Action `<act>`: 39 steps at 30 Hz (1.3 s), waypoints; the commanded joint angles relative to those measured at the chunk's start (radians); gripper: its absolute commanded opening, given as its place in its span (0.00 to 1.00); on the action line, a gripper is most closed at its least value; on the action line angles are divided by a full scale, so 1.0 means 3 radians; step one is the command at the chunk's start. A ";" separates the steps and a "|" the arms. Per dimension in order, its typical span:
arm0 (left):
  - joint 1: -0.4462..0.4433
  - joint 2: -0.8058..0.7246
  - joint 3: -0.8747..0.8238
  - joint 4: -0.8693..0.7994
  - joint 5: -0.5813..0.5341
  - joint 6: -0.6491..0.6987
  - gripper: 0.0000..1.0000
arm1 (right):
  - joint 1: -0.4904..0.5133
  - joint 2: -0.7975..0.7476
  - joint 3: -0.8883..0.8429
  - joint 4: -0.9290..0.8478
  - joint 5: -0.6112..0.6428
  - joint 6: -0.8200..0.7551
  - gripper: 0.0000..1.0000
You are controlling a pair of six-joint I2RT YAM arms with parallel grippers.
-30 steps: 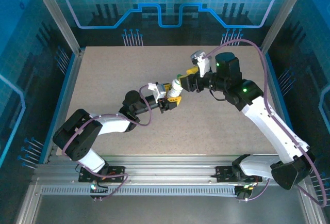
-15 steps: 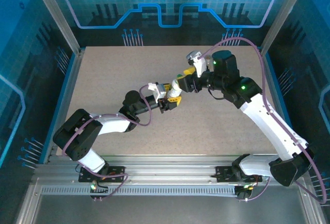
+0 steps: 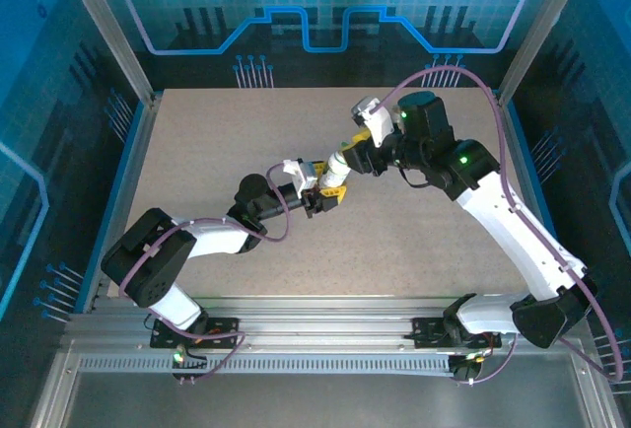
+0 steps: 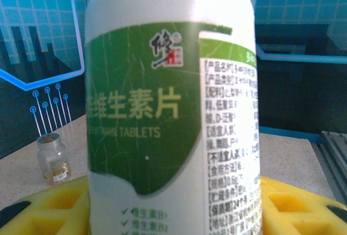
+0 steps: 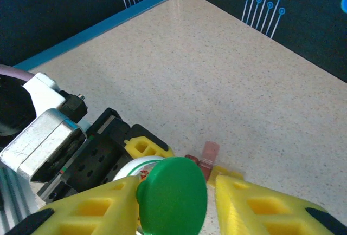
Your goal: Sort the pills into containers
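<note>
Plenty of bare table (image 3: 197,152) all round, edges far from both grippers. One white tablet bottle (image 4: 168,110), green cap (image 5: 173,197) on, clamped in left gripper (image 3: 327,191). Right gripper (image 5: 176,186) narrow astride cap; gripping or not, cannot tell. One glass vial (image 4: 52,159), yellowish inside. One red-brown part of left gripper just past cap.

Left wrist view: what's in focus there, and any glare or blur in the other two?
Left wrist: the white bottle, close to the lens, is slightly soft, small print smeared; the glass vial behind is soft too. Right wrist: green cap a little blurred, table crisp with a pale sheen far off. Top external: even light, blue cast, faint shadows.
</note>
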 commanded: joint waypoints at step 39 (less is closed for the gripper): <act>-0.0018 -0.0265 -0.0123 -0.0058 0.0094 0.0506 0.48 | 0.0135 0.0531 0.0857 -0.1017 -0.0209 -0.1031 0.00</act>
